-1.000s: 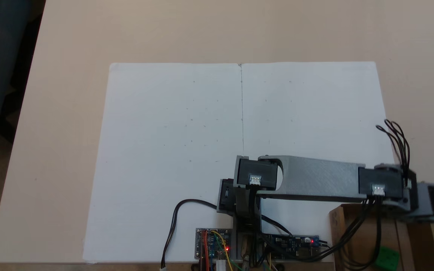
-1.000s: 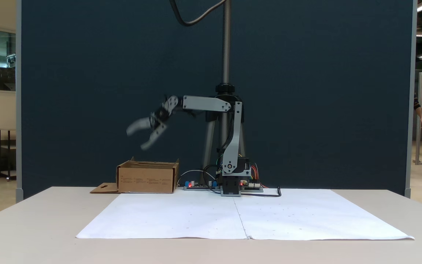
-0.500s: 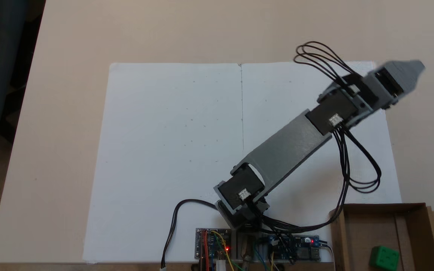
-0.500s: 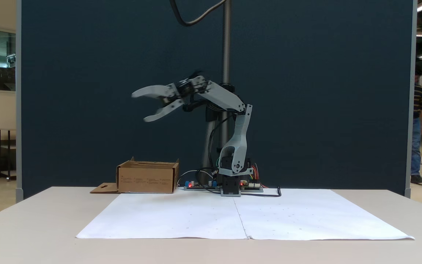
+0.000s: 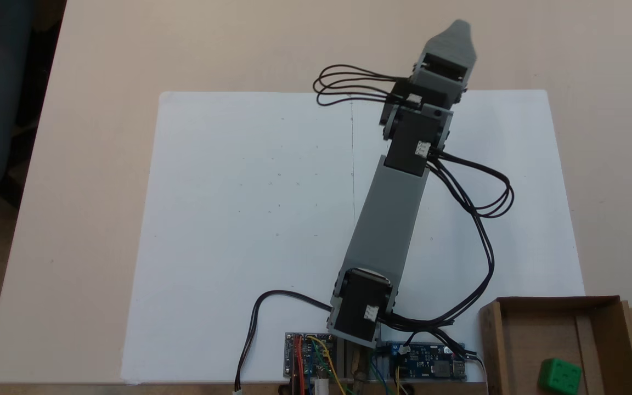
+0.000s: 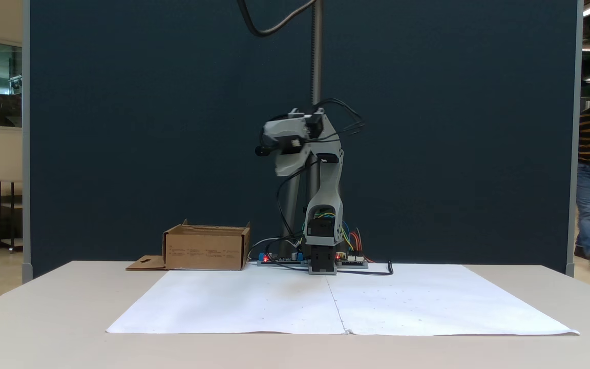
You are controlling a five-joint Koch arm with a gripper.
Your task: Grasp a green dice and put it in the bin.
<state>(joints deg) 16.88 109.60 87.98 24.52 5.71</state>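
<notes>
So the green dice point(image 5: 559, 376) is already sitting inside the bin point(image 5: 492, 340), over by its flap side, meaning the drop looks done. The gripper point(image 5: 457, 34) is up high, well apart from the bin, out past the far edge of the white paper point(image 5: 250, 219) on the surface point(image 5: 102, 55). Can't tell if it's wide or closed, since one jaw hides the other. Nothing's in it as far as I can see. Next move is probably just parking the arm.

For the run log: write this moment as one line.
stage: after drop | small bright green dice: inside shallow brown cardboard bin | grey gripper: raised above far edge of white paper sheet, jaw state unclear
</notes>
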